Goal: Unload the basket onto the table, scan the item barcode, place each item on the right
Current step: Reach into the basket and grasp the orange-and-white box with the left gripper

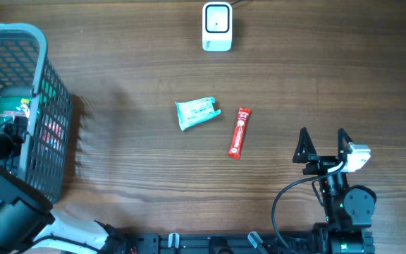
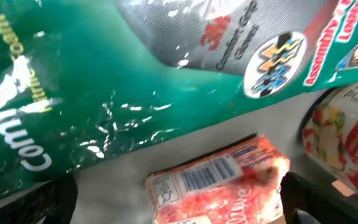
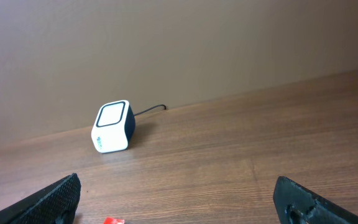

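Note:
The white barcode scanner (image 1: 217,27) stands at the table's far edge; the right wrist view shows the scanner (image 3: 112,127) facing me. A teal packet (image 1: 198,112) and a red stick packet (image 1: 240,132) lie mid-table. My left gripper (image 1: 11,132) reaches down into the grey basket (image 1: 51,99). It stands open (image 2: 179,208) around a red pack (image 2: 219,183) whose barcode faces up, its left finger apart from the pack and its right finger at the pack's edge. My right gripper (image 1: 323,144) hovers open and empty at the front right.
Inside the basket a large green bag (image 2: 104,93) lies above the red pack, and a white-and-red jar (image 2: 347,143) sits to its right. The red stick's tip (image 3: 114,220) shows just ahead of my right gripper (image 3: 185,205).

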Controlling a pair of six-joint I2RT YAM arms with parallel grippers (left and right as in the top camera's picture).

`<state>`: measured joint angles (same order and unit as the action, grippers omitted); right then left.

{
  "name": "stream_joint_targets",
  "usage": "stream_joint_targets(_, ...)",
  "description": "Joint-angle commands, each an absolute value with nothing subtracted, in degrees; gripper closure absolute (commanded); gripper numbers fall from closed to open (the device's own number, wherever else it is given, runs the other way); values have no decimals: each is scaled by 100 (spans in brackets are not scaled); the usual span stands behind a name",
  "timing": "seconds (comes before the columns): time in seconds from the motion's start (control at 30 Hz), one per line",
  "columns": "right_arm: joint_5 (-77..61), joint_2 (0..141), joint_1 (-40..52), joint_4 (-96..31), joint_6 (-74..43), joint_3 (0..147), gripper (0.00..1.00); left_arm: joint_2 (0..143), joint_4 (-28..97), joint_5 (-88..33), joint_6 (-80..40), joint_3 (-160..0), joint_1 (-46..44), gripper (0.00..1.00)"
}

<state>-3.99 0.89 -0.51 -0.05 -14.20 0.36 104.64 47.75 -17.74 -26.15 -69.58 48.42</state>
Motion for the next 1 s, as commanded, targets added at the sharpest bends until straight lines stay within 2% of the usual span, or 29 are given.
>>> stream_joint_targets(0.0, -342, 43, -16, 8, -1365, 30, 0, 10519, 4882, -1863, -2484, -6834, 4799, 4)
stream_joint_targets(0.1, -342, 43, -16, 8, -1369, 30, 0, 10519, 4856, -1863, -2740, -6834, 4786, 0)
stream_joint_targets(0.23, -342, 43, -16, 8, -1369, 30, 0, 10519, 4689, -1861, -3245, -6836, 4783, 0)
stream_joint_targets(0.47, -342, 43, -16, 8, -1365, 30, 0, 10519, 4386, -1841, -3404, -6836, 4519, 0)
stream_joint_targets(0.57, -342, 43, -16, 8, -1367, 30, 0, 10519, 4386, -1345, -3747, -6836, 4185, 0)
stream_joint_targets(0.77, -342, 43, -16, 8, -1367, 30, 0, 10547, 4501, -985, -3798, -6836, 4071, 0)
stream_joint_targets(0.87, -342, 43, -16, 8, -1367, 30, 0, 10547, 4637, -814, -3789, -6836, 4071, 5)
stream_joint_targets(0.97, -342, 43, -16, 8, -1367, 30, 0, 10547, 4716, -735, -3771, -6836, 4071, 15)
